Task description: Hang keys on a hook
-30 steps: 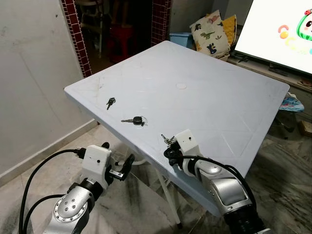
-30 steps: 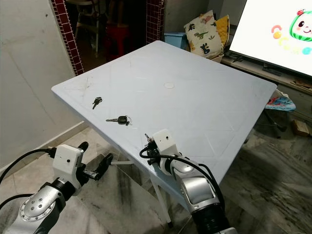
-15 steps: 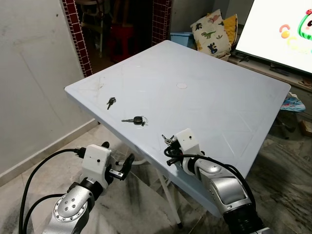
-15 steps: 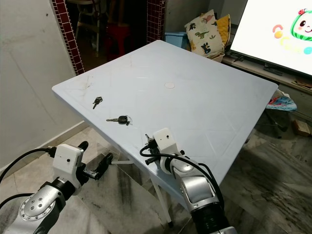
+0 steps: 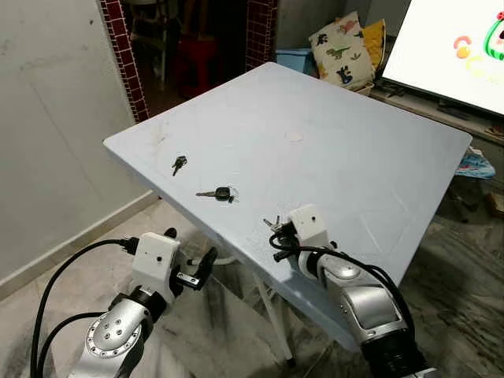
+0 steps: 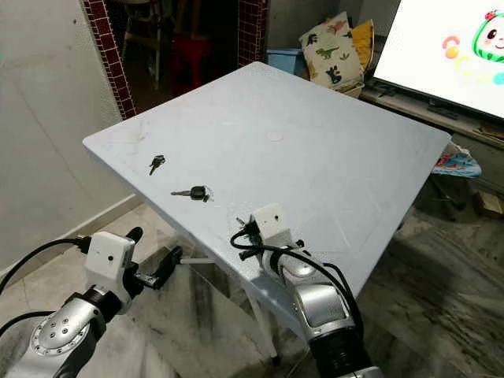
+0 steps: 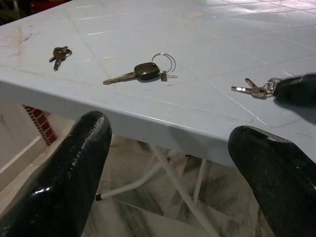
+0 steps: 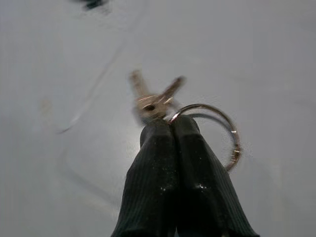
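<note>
Your right gripper (image 8: 170,129) is clenched on the ring of a small bunch of keys (image 8: 154,101), near the front edge of the light blue tabletop (image 5: 346,165). The two black fingers (image 8: 150,168) press together at the ring, and the keys stick out past the tips, close over the tabletop surface. You cannot tell from the pictures whether the keys touch the surface or hang just above it.

Farther left along that front edge lie a black-headed key (image 5: 217,194) with a thin ring, and beyond it a small dark key pair (image 5: 179,164).

Your left gripper (image 7: 170,163) is released, fingers wide apart, just outside the tabletop edge, over the marble floor (image 5: 228,331).
</note>
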Controlling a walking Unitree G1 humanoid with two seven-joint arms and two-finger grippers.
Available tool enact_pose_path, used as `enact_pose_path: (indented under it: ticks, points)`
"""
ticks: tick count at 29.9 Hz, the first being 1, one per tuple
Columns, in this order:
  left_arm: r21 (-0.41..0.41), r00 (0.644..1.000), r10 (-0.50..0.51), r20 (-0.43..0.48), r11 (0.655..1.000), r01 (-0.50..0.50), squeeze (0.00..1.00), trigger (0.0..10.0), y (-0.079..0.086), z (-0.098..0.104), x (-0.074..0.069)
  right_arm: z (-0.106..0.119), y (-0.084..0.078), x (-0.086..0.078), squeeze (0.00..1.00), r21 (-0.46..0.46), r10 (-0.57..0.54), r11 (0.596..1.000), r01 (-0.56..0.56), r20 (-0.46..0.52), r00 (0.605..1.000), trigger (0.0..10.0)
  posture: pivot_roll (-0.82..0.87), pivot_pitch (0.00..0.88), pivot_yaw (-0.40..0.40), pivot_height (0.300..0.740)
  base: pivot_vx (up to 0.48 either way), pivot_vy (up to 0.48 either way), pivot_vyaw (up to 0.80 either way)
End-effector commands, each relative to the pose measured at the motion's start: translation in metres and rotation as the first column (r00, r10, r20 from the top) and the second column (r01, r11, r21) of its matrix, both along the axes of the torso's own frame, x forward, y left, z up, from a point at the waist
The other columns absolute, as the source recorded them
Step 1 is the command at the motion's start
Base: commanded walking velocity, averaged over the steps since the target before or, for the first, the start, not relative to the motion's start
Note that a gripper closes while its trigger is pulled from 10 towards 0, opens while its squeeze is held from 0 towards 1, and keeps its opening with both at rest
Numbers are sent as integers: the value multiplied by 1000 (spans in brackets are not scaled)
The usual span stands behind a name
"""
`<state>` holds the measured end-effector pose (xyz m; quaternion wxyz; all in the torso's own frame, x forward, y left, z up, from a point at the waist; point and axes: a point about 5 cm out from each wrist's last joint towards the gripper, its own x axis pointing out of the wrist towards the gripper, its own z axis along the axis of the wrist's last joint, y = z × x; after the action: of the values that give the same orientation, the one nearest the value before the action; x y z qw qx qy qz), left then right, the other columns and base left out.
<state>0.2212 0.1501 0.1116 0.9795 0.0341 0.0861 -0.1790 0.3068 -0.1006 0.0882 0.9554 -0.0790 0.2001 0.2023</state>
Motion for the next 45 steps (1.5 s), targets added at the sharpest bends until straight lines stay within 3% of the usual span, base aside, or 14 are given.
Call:
enact_pose_path:
  ticks: [1,5,13,14,15,16,17,18,19,23,31,40,45]
  points:
    - [15,1000,0,7,1000,0,0,10000,1,3,1,13,-9,8,0,30,-55,998,53,62,997,0,110,30,-17,740,0,0,0]
    - [16,1000,2,9,1000,-2,0,10000,1,3,3,35,-14,18,0,87,-87,993,75,148,985,0,104,26,-16,740,0,0,0]
    - [16,1000,4,11,1000,-4,0,10000,0,2,5,52,-15,19,0,119,-33,993,5,227,973,0,100,21,-19,740,0,0,0]
    - [16,1000,5,11,1000,-5,0,10000,0,2,5,51,-15,18,0,102,-12,995,-12,229,973,3608,100,21,-19,740,0,0,0]
    - [16,1000,6,11,1000,-6,0,10000,0,2,5,49,-16,16,0,76,6,997,-24,228,974,8392,100,21,-19,740,0,0,0]
    - [15,1000,6,11,1000,-7,0,10000,0,2,5,48,-17,15,0,58,17,998,-31,227,974,8392,100,21,-19,740,0,0,0]
    - [15,1000,8,10,1000,-8,0,10000,0,2,5,43,-20,13,71,34,19,999,-26,204,979,10000,101,21,-20,740,0,0,0]
    - [15,1000,8,10,1000,-8,0,10000,0,2,5,43,-20,13,71,34,19,999,-26,204,979,10000,101,21,-20,740,0,0,0]
    - [15,1000,8,10,1000,-8,0,10000,0,2,4,39,-23,11,1000,27,12,999,-17,176,984,10000,101,21,-20,740,0,0,0]
    - [17,1000,6,9,1000,-6,0,10000,1,2,4,24,-22,-2,1000,2,46,999,-46,123,991,10000,104,16,-16,740,0,0,0]
    - [24,1000,-7,11,1000,6,0,10000,1,2,5,15,-8,-8,1000,2,54,999,-54,72,996,10000,108,8,-9,740,0,0,0]
    - [27,1000,-8,14,1000,7,0,10000,1,3,6,7,-7,-3,1000,-35,-42,998,43,38,998,10000,115,6,-11,740,0,0,0]
    - [25,1000,-3,11,1000,3,0,10000,1,3,5,11,-5,3,1000,17,-83,996,82,46,996,10000,115,10,-10,740,0,0,0]
